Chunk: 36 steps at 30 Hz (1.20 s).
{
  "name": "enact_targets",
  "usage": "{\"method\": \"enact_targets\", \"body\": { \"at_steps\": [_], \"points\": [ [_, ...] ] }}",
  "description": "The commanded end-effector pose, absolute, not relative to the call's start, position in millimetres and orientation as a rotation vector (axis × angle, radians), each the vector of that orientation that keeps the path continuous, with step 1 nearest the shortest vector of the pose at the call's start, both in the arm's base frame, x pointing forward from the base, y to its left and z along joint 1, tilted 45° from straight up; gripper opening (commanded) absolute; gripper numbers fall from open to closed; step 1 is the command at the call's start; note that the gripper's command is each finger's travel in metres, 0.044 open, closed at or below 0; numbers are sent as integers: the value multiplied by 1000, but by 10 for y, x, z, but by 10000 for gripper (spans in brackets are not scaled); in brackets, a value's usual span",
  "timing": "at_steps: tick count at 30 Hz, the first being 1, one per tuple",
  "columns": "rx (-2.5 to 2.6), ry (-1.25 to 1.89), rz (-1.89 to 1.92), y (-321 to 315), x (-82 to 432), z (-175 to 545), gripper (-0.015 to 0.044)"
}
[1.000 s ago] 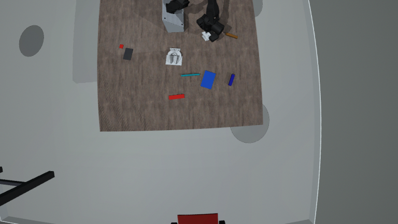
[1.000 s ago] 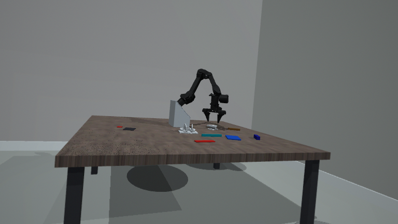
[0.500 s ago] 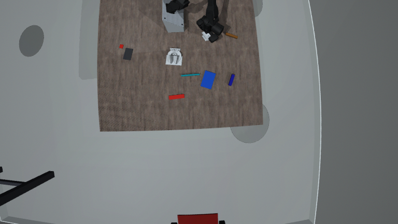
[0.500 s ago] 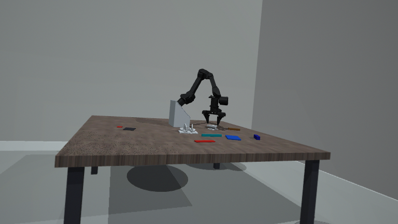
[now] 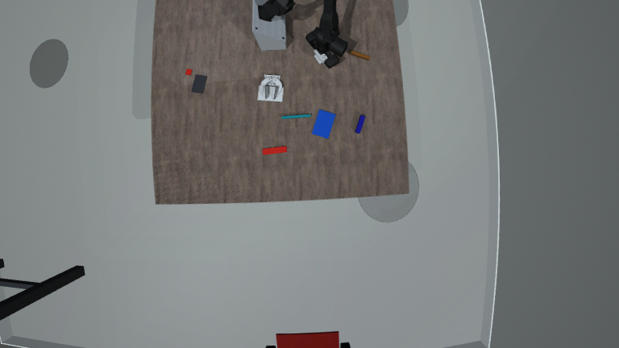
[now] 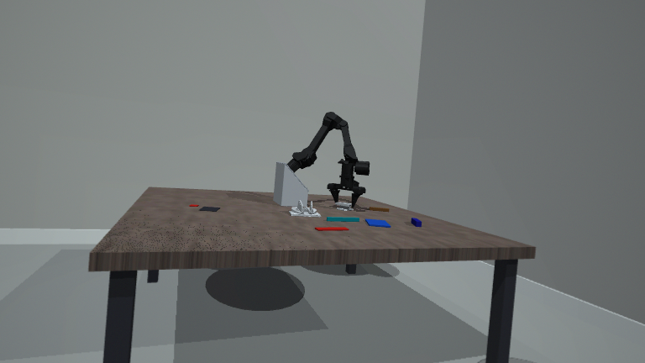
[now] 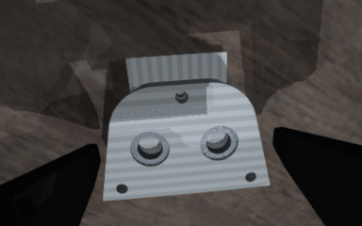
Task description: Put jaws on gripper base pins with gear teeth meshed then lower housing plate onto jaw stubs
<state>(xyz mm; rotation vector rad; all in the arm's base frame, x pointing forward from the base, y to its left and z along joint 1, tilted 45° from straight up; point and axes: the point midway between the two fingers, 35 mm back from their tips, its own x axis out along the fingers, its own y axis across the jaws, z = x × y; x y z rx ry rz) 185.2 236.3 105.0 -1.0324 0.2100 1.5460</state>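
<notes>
The housing plate [image 5: 319, 57] [image 6: 343, 207] [image 7: 184, 174] lies low at the table, pale grey, with two ringed round holes, smaller holes and a ribbed block along its far edge. My gripper [image 6: 344, 204] [image 7: 187, 144] is open and empty, pointing down low over the plate, with one finger on each side of it. The gripper base [image 5: 277, 97] [image 6: 309, 214] stands left of the gripper in the top and exterior views. Two jaws [image 5: 271, 91] stand side by side on it. Their pins are hidden, and the gear teeth are too small to judge.
The grey arm mount [image 5: 269, 29] [image 6: 290, 190] stands behind the base. An orange-brown bar [image 5: 360, 55] lies right of the gripper. Nearer the front lie a teal bar [image 5: 297, 116], a blue block [image 5: 323, 123], a dark blue bar [image 5: 359, 124] and a red bar [image 5: 274, 150].
</notes>
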Motion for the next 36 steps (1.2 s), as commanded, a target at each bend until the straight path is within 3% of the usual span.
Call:
{"method": "enact_targets", "body": {
  "at_steps": [1, 26, 36],
  "points": [
    [-1031, 221, 1545, 2394, 1850, 982, 440],
    [-1031, 221, 1545, 2398, 1851, 978, 440],
    [-1031, 217, 1549, 2400, 1845, 984, 373]
  ]
}}
